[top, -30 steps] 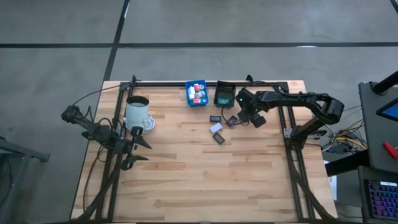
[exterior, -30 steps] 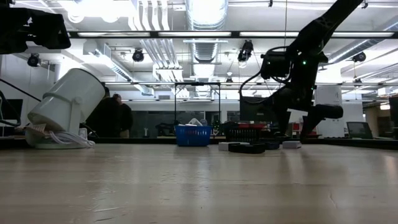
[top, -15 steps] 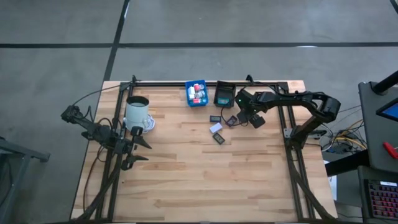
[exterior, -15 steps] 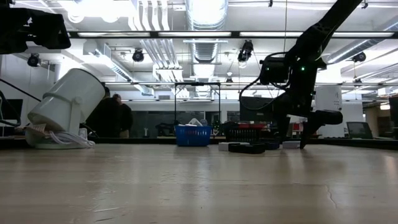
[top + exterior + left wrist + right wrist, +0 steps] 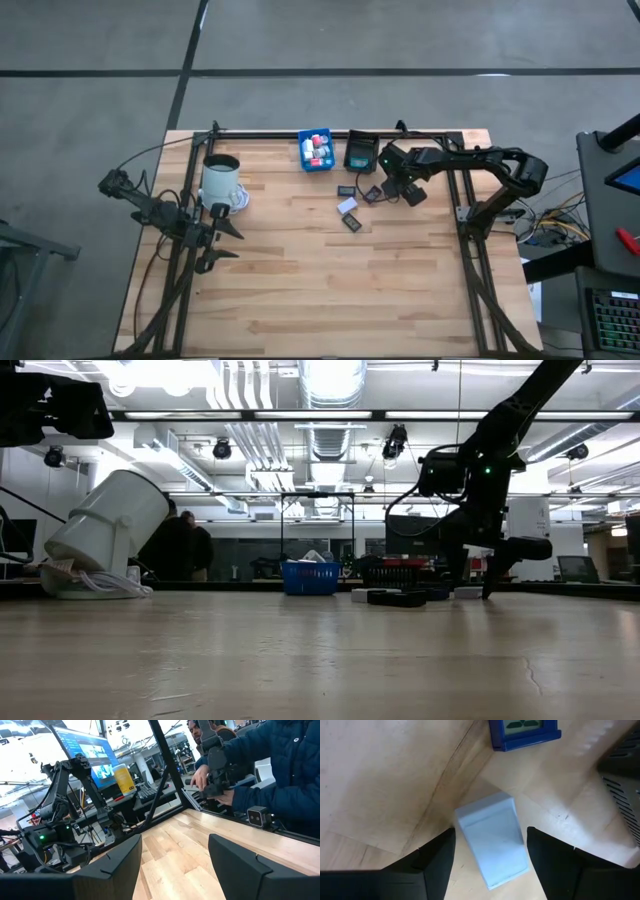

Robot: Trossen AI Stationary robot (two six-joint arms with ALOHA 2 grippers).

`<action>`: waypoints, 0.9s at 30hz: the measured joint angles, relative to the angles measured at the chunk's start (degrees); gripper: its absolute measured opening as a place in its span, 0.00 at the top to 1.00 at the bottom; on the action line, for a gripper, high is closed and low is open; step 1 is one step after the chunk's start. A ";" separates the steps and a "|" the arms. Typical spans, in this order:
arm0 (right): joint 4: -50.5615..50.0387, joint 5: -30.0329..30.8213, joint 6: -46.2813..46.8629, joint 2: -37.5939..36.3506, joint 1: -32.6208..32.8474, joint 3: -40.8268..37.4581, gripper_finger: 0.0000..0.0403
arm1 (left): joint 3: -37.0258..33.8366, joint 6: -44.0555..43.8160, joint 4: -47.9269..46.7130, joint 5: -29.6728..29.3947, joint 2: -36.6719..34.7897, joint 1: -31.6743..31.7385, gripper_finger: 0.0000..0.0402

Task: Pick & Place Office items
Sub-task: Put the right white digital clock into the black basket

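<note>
At the far right of the pale wooden plank counter [image 5: 330, 280], the right pincer [image 5: 490, 855] hangs low over a pale blue-white block with a flat rectangular face [image 5: 492, 842], its two dark fingers [image 5: 437, 857] spread apart on either side of the piece and, as far as the right wrist view shows, not touching it. Just beyond the block on the wood lies a flat dark blue rectangle with a greenish window [image 5: 524, 732]. Seen from above, the same pincer [image 5: 385, 190] sits among a small scatter of loose office items: a flat white rectangle [image 5: 347, 205], a flat black rectangle [image 5: 352, 222] just below it, and another flat black piece [image 5: 346, 190] nearer the bins. Along the counter's far edge, a small blue plastic bin [image 5: 316, 150] carries red and white cube-like blocks [image 5: 320, 150], with a black plastic bin [image 5: 361, 151] just beside it holding a teal piece. Across the counter, well apart from the items, the left pincer [image 5: 215, 240] waits near the left rail with its fingers [image 5: 230, 860] wide apart and holding nothing, close to a large white cylinder on a stand. In the left wrist view, a person in a dark blue jacket [image 5: 270, 765] stands beyond the counter's edge, hands on a dark device [image 5: 217, 767].
</note>
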 joint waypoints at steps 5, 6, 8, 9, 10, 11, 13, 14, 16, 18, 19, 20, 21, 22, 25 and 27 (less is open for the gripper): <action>-0.43 -0.70 -1.49 0.02 0.00 -0.02 0.47 | 0.00 0.00 0.00 0.00 0.00 0.00 0.42; -0.51 -0.70 -1.49 0.02 0.00 -0.02 0.47 | 0.00 0.00 0.00 0.00 0.00 0.00 0.42; -0.61 -0.74 -1.49 0.02 0.00 -0.02 0.49 | 0.00 0.00 0.00 0.00 0.00 0.00 0.42; -0.67 -0.74 -1.49 0.02 0.00 -0.02 0.50 | 0.01 0.00 0.00 0.00 0.00 0.00 0.42; -0.72 -0.74 -1.49 0.02 0.00 -0.02 0.51 | 0.00 0.00 0.00 0.00 0.00 0.00 0.42; -0.74 -0.74 -1.49 0.04 0.00 -0.02 0.51 | 0.00 0.00 0.00 0.00 0.00 0.00 0.42; -0.77 -0.74 -1.51 0.03 0.02 -0.02 0.53 | 0.00 0.00 0.00 0.00 0.00 0.00 0.42; -0.77 -0.74 -1.51 0.04 0.02 -0.02 0.54 | 0.00 0.00 0.00 0.00 0.00 0.00 0.42; -0.64 -0.72 -1.51 0.04 0.01 -0.02 0.56 | 0.00 0.00 0.00 0.00 0.00 0.00 0.42; -0.46 -0.72 -1.51 0.04 0.01 0.00 0.57 | 0.00 0.00 0.00 0.00 0.00 0.00 0.42; -0.42 -0.72 -1.49 0.04 0.02 0.00 0.58 | 0.02 0.00 0.00 0.00 0.00 0.00 0.42; -0.42 -0.72 -1.47 0.04 0.02 0.00 0.58 | 0.00 0.00 0.00 0.00 0.00 0.00 0.42; -0.39 -0.72 -1.47 0.04 0.02 0.00 0.59 | 0.00 0.00 0.00 0.00 0.00 0.00 0.42; -0.39 -0.70 -1.47 0.04 0.02 0.00 0.59 | 0.00 0.00 0.00 0.00 0.00 0.00 0.42; -0.43 -0.70 -1.44 0.04 0.02 0.02 0.60 | 0.01 0.00 0.00 0.00 0.00 0.00 0.42; -0.46 -0.68 -1.42 0.04 0.02 0.02 0.60 | 0.00 0.00 0.00 0.00 0.00 0.00 0.42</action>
